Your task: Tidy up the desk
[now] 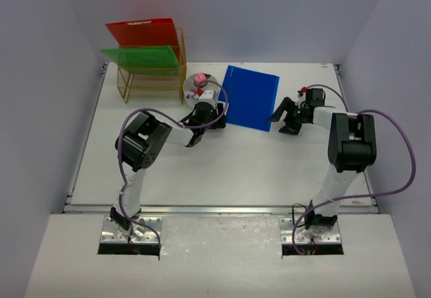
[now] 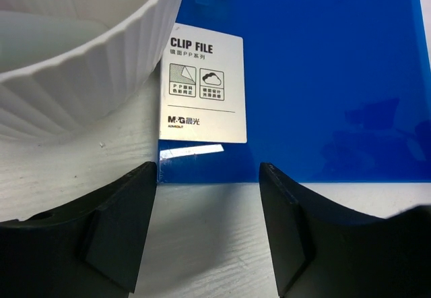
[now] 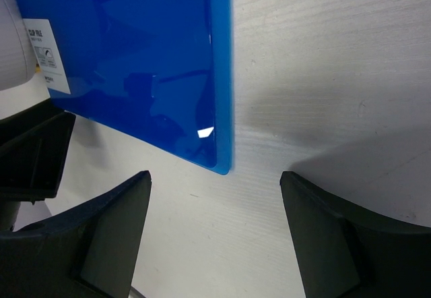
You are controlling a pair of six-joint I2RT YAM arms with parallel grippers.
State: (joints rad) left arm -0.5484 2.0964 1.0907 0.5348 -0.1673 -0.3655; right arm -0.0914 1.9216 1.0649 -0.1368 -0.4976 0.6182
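Note:
A blue clip file (image 1: 250, 96) lies flat on the white desk (image 1: 222, 170) at the back middle. It also shows in the left wrist view (image 2: 316, 75), with a white "CLIP FILE" label (image 2: 205, 85), and in the right wrist view (image 3: 135, 62). My left gripper (image 1: 219, 123) is open and empty at the file's near left corner, its jaws just short of the file's edge (image 2: 207, 170). My right gripper (image 1: 281, 123) is open and empty at the file's near right corner (image 3: 215, 176).
A gold wire rack (image 1: 151, 75) at the back left holds a red folder (image 1: 143, 32) and a green folder (image 1: 141, 56). A white ribbed cup (image 1: 200, 90) with small items stands next to the file's left edge, close to my left gripper (image 2: 81, 62).

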